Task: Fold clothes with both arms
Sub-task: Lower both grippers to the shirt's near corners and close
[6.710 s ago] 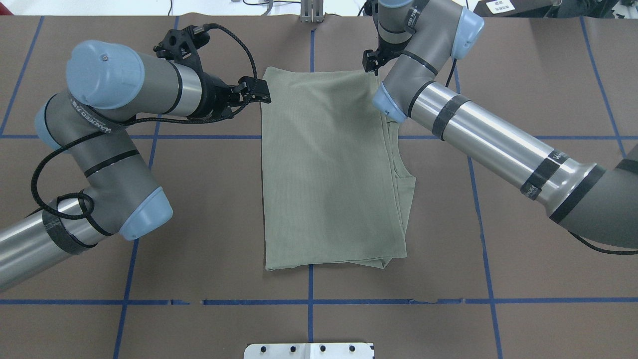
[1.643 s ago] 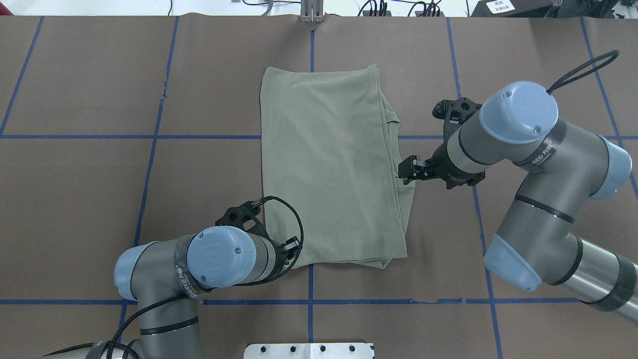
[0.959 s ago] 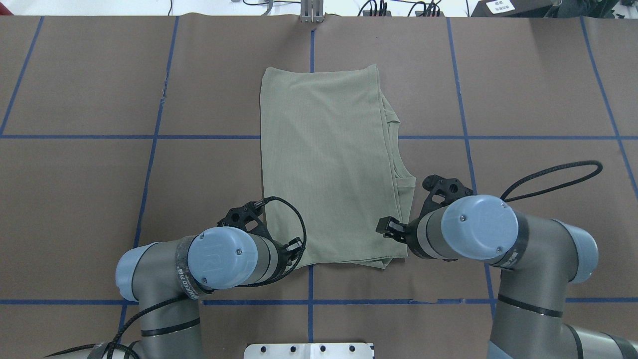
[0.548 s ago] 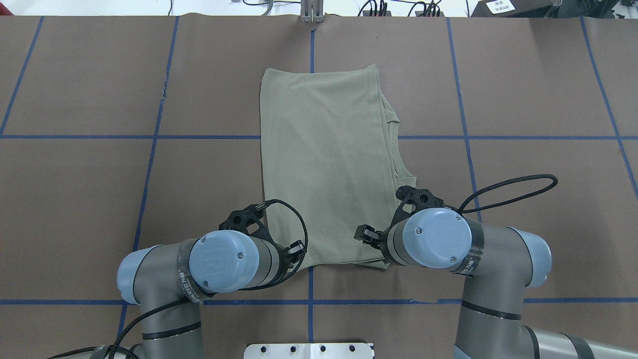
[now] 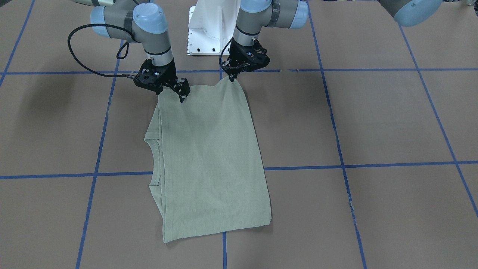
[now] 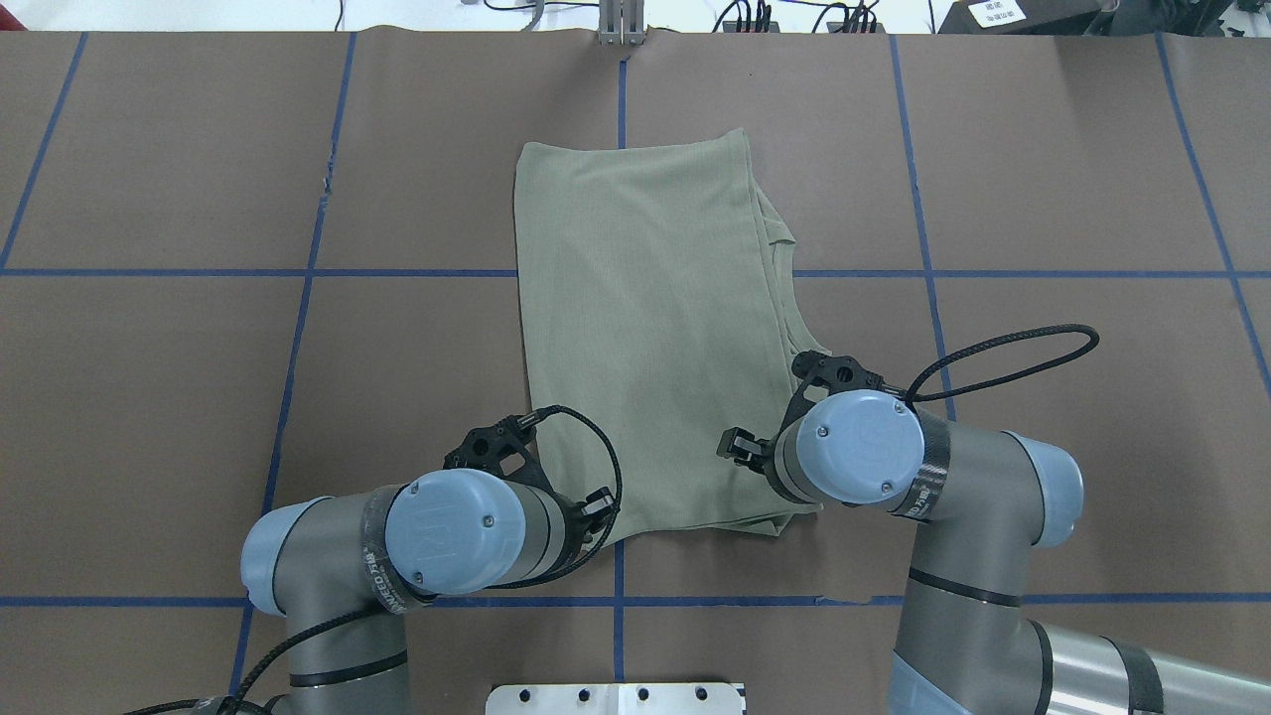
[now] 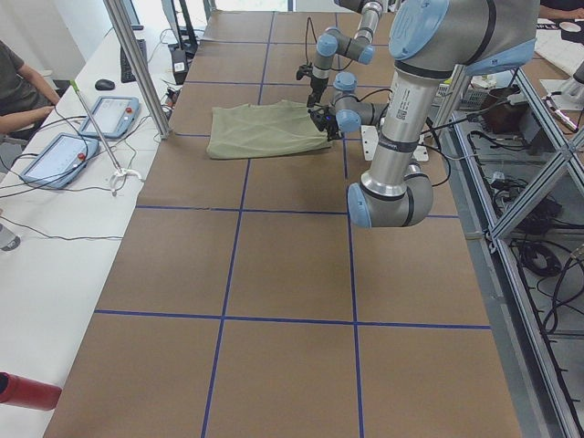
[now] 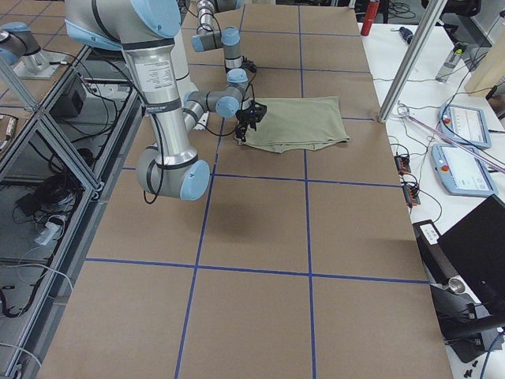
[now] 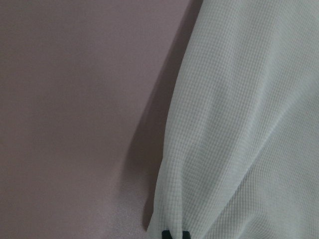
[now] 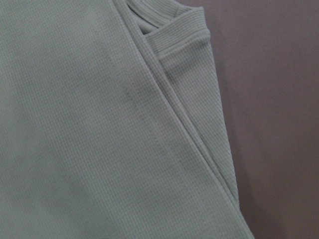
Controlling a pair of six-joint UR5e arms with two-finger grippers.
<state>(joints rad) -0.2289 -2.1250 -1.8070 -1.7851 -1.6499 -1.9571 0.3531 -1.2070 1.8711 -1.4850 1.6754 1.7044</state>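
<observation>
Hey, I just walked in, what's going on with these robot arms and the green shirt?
The robot is folding a sage-green shirt, already folded into a long panel on the brown table. Both grippers are at its edge nearest the robot. The left gripper holds one corner pinched up in a peak. The right gripper sits on the fabric near the other corner, but it has not closed on it.

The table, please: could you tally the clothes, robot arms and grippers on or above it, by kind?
Shirt: 1, the green shirt
Robot arms: 2, the left arm and the right arm
Grippers: 2, the left gripper and the right gripper
Total: 5
</observation>
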